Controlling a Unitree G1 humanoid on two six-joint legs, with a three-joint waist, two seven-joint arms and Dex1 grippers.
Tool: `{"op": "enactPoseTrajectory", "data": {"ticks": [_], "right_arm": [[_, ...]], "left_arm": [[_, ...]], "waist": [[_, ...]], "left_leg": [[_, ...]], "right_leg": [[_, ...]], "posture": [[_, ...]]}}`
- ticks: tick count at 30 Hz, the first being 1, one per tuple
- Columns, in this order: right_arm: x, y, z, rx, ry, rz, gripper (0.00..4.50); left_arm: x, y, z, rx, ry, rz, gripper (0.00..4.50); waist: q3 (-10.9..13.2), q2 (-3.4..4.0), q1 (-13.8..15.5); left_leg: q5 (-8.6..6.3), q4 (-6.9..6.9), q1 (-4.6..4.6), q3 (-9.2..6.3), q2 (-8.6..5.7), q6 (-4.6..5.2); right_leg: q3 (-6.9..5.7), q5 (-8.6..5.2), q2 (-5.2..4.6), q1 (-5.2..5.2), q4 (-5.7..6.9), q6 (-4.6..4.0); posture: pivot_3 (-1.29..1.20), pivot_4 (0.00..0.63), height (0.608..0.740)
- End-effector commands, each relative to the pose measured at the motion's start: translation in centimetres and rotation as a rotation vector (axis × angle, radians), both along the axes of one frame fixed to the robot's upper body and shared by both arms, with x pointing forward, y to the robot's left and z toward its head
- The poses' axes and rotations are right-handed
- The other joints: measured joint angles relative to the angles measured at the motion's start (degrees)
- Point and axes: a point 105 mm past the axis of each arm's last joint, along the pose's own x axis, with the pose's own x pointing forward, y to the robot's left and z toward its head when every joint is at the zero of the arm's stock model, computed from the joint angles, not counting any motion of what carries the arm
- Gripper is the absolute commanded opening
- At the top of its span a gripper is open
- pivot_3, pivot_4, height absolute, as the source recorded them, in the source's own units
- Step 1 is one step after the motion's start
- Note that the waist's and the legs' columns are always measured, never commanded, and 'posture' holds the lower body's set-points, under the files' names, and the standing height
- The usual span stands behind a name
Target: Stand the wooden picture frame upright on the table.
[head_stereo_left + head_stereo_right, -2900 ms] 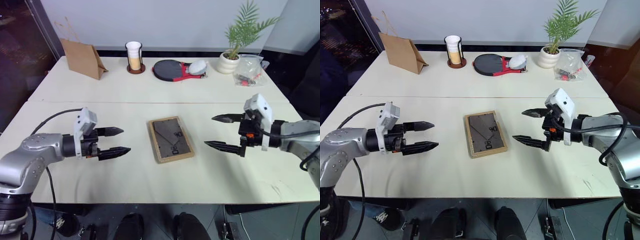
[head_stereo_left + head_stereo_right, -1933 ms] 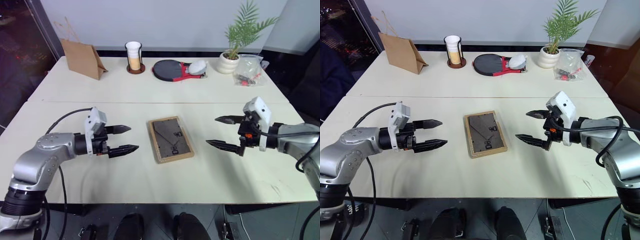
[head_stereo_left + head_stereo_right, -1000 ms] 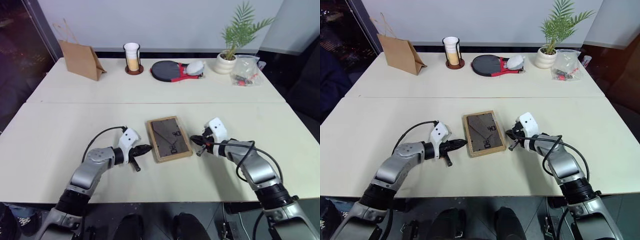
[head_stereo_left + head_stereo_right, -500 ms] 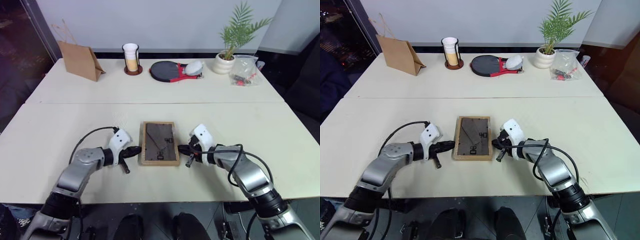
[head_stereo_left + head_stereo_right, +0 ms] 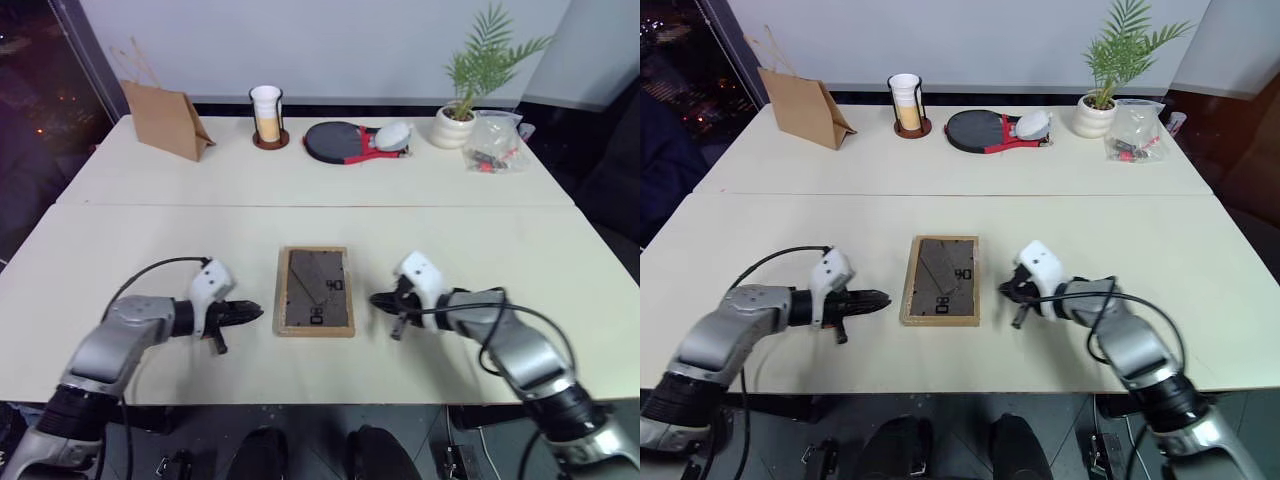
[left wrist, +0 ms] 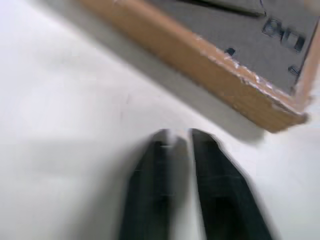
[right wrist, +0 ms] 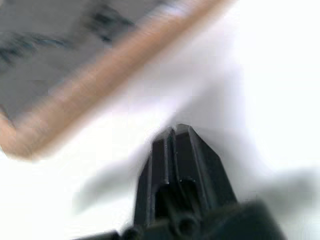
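Observation:
The wooden picture frame (image 5: 314,292) lies flat on the table (image 5: 150,240) with its dark back and folded easel stand facing up. My left gripper (image 5: 255,312) rests low on the tabletop a short way off the frame's left edge, touching nothing. In the left wrist view its fingers (image 6: 159,150) stand slightly apart, with the frame's wooden edge (image 6: 210,65) beyond them. My right gripper (image 5: 375,299) is shut and empty, close to the frame's right edge but clear of it. The right wrist view shows its fingertips (image 7: 175,131) pressed together, short of the frame's rim (image 7: 100,85).
Along the far edge stand a brown paper bag (image 5: 165,118), a cup in a dark holder (image 5: 267,115), a black and red paddle (image 5: 345,140), a potted plant (image 5: 455,122) and a clear plastic bag (image 5: 492,142). A seam (image 5: 300,206) crosses the table behind the frame.
The frame, skewed a second ago, now lies square. Both grippers have drawn back sideways from its edges, the left one further, and the left fingers have parted a little.

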Motion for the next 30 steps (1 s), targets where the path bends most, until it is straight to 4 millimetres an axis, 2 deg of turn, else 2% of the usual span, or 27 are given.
{"op": "enactPoseTrajectory", "data": {"ticks": [1,2,3,4,5,10,14,21,25,28,29,30], "right_arm": [[-0.4,1.1,1.9,0.028,-0.062,0.071,0.00],[-0.4,1.1,1.9,0.028,-0.061,0.073,0.00],[-0.3,1.1,1.8,0.027,-0.058,0.073,0.00],[-0.3,1.2,1.6,0.027,-0.053,0.072,0.00],[-0.3,1.3,1.3,0.027,-0.049,0.073,0.00],[0.1,3.2,-0.3,0.028,-0.035,0.062,0.00],[-0.4,5.5,-1.4,0.040,-0.001,0.118,0.00],[-1.2,8.5,-0.9,0.095,0.014,0.227,0.00],[-1.2,9.1,-0.7,0.103,0.016,0.251,0.00],[-1.0,8.7,-0.9,0.081,0.012,0.244,0.00],[-1.0,8.6,-0.9,0.080,0.014,0.241,0.00],[-1.0,8.4,-1.0,0.079,0.017,0.238,0.00]], "left_arm": [[-0.9,-1.3,1.8,-0.145,0.136,-0.051,2.84],[-1.2,-1.6,2.0,-0.182,0.189,-0.057,3.31],[-1.4,-1.8,2.0,-0.207,0.229,-0.055,3.98],[-1.6,-2.0,1.9,-0.223,0.268,-0.046,4.30],[-1.8,-2.3,1.7,-0.231,0.304,-0.038,4.42],[-2.5,-3.1,0.2,-0.234,0.424,0.016,4.42],[-1.8,-3.3,-0.7,-0.246,0.462,0.091,4.42],[-0.8,-3.8,-1.8,-0.276,0.492,0.157,4.42],[-0.7,-4.3,-2.4,-0.321,0.531,0.168,4.42],[-0.4,-4.4,-2.3,-0.374,0.548,0.188,3.54],[-0.2,-4.3,-2.3,-0.385,0.551,0.199,2.97],[-0.1,-4.2,-2.2,-0.406,0.557,0.207,2.60]], "waist": [[0.0,-0.01,-0.2],[0.0,-0.01,-0.3],[0.0,-0.01,-0.4],[0.0,-0.01,-0.4],[0.0,-0.01,-0.4],[0.0,-0.02,-0.4],[0.0,-0.01,-0.1],[-0.1,-0.02,0.0],[-0.2,0.03,0.0],[-0.2,0.01,0.0],[-0.2,0.01,0.0],[-0.2,0.01,0.0]], "left_leg": [[0.00,0.00,0.01,0.00,0.00,0.00],[0.00,0.00,0.01,-0.01,-0.01,0.00],[-0.01,0.00,0.01,0.00,-0.01,0.01],[-0.01,0.00,0.01,-0.01,-0.01,0.01],[-0.01,-0.01,0.00,-0.01,-0.01,0.01],[-0.01,-0.01,0.01,-0.03,0.00,0.01],[-0.01,0.00,0.02,-0.03,-0.02,0.01],[0.00,0.05,0.18,-0.06,-0.10,0.01],[0.00,0.05,0.23,-0.08,-0.10,0.01],[0.00,0.06,0.25,-0.08,-0.12,0.01],[0.00,0.06,0.24,-0.09,-0.12,0.01],[0.00,0.06,0.22,-0.09,-0.12,0.01]], "right_leg": [[0.01,0.00,0.01,0.01,0.00,0.00],[0.01,0.00,0.03,0.00,0.00,0.01],[0.03,0.00,0.06,-0.01,0.00,0.01],[0.02,0.00,0.07,-0.01,0.00,0.01],[0.03,0.00,0.09,-0.03,0.01,0.01],[0.03,0.00,0.11,-0.02,0.01,0.01],[0.05,0.00,0.02,0.00,0.02,0.01],[0.04,0.00,-0.07,0.21,0.02,0.00],[0.03,-0.01,-0.08,0.28,0.02,-0.01],[0.02,-0.01,-0.11,0.31,0.02,-0.01],[0.02,-0.01,-0.12,0.30,0.01,-0.01],[0.01,0.00,-0.12,0.28,0.01,-0.01]], "posture": [[0.00,0.150,0.740],[0.00,0.150,0.740],[0.00,0.150,0.740],[0.00,0.150,0.740],[0.00,0.150,0.740],[0.00,0.150,0.740],[0.00,0.150,0.740],[0.00,0.150,0.740],[0.00,0.150,0.740],[0.00,0.150,0.740],[0.00,0.150,0.740],[0.00,0.150,0.740]]}}
